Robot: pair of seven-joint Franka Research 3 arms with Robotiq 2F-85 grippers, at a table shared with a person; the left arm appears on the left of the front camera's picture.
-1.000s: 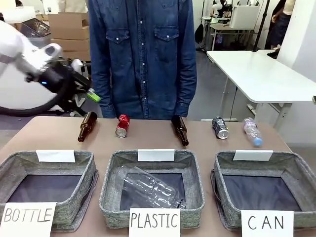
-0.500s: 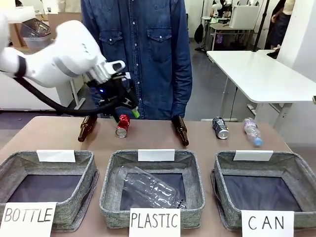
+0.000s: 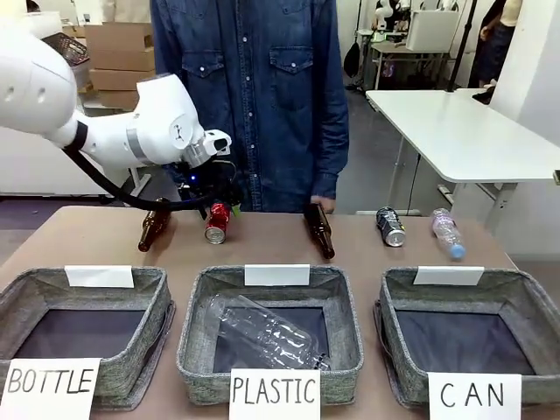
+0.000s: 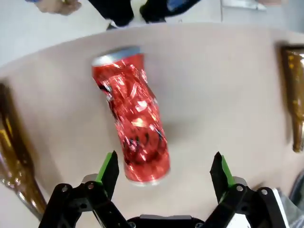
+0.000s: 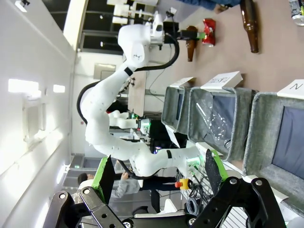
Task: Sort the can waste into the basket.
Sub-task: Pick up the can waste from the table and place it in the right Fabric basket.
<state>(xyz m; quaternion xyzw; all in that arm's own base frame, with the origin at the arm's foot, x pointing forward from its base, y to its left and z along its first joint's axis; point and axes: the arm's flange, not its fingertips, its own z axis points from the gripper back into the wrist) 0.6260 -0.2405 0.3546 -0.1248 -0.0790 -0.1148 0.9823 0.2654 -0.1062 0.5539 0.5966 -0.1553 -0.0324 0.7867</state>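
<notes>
The red can (image 3: 216, 223), crushed at its middle, lies on the table's far side in front of the person. My left gripper (image 3: 215, 202) hangs just above it, open. In the left wrist view the red can (image 4: 135, 130) lies lengthwise, and its near end reaches in between the green pads (image 4: 108, 167) of the left gripper (image 4: 165, 168) without touching them. The dark can (image 3: 390, 227) lies farther right. The grey basket (image 3: 525, 306) signed "CAN" stands at the front right, holding nothing. My right gripper (image 5: 156, 173) is open and high off the table, and the basket (image 5: 266, 123) shows beyond it.
Brown bottles (image 3: 154, 225) (image 3: 319, 230) lie on either side of the red can. A clear plastic bottle (image 3: 446, 233) lies beside the dark can. The "PLASTIC" basket (image 3: 197, 337) holds a clear bottle; the "BOTTLE" basket (image 3: 157, 324) stands at the left. The person's hand (image 3: 322, 203) hangs near the table's far edge.
My left arm has swung in from the far left and come down over the red can. The cans and bottles have not moved.
</notes>
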